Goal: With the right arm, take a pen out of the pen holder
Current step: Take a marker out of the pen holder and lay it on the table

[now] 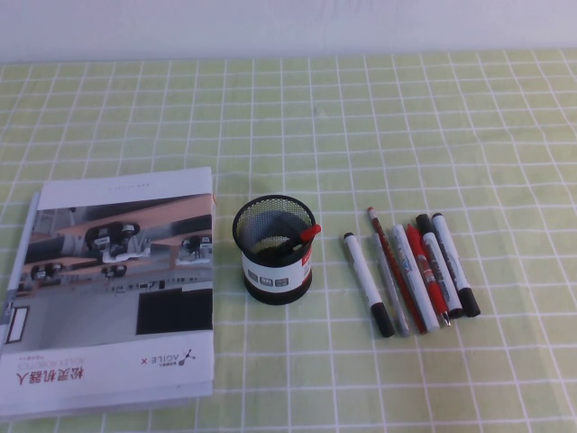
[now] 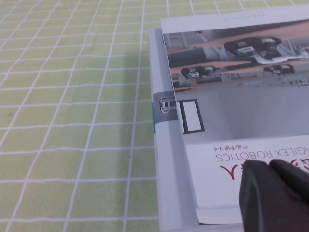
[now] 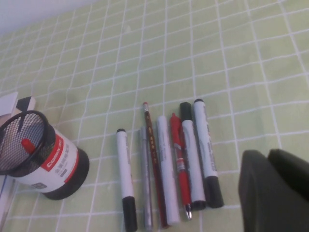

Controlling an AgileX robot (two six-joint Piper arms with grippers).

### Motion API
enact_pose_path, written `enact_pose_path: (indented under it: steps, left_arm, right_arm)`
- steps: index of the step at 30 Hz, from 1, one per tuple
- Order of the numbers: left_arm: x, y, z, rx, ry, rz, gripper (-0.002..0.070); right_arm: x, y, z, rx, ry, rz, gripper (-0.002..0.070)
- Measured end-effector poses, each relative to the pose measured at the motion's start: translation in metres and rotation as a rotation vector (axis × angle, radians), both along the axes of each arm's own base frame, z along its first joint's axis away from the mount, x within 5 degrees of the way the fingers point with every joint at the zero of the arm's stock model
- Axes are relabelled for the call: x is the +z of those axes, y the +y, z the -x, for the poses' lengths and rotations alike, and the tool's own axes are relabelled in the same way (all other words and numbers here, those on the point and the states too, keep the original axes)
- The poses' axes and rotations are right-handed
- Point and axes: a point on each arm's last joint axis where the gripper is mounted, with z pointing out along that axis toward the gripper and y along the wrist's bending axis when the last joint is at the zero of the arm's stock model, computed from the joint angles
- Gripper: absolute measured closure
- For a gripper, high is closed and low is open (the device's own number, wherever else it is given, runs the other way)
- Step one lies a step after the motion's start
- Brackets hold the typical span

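A black mesh pen holder (image 1: 275,253) with a white label stands mid-table; it also shows in the right wrist view as the pen holder (image 3: 41,154). One red-capped pen (image 1: 302,236) leans inside it, its cap at the rim, and shows through the mesh as the red cap (image 3: 27,144). My right gripper (image 3: 268,154) is shut and empty, hovering above the cloth to the right of the row of pens. My left gripper (image 2: 269,164) is shut, empty, and hangs over the booklet. Neither arm appears in the high view.
Several pens and markers (image 1: 415,271) lie side by side on the green checked cloth right of the holder, also seen as the row of pens (image 3: 169,164). A booklet stack (image 1: 117,289) lies left of the holder; the booklet cover (image 2: 231,96) fills the right part of the left wrist view.
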Motion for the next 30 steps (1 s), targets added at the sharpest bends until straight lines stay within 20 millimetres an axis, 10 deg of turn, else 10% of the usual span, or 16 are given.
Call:
enact_pose_path:
  steps: [13, 24, 30]
  left_arm:
    - [0.000, 0.000, 0.000, 0.000, 0.000, 0.000, 0.0681]
    - [0.000, 0.000, 0.000, 0.000, 0.000, 0.000, 0.0681]
    - [0.000, 0.000, 0.000, 0.000, 0.000, 0.000, 0.0681]
  right_arm:
    - [-0.012, 0.093, -0.037, 0.263, -0.215, 0.111, 0.0658]
    - [-0.039, 0.135, -0.043, 0.347, -0.510, 0.060, 0.0293]
    - [-0.065, 0.153, -0.051, 0.420, -0.587, 0.048, 0.0250]
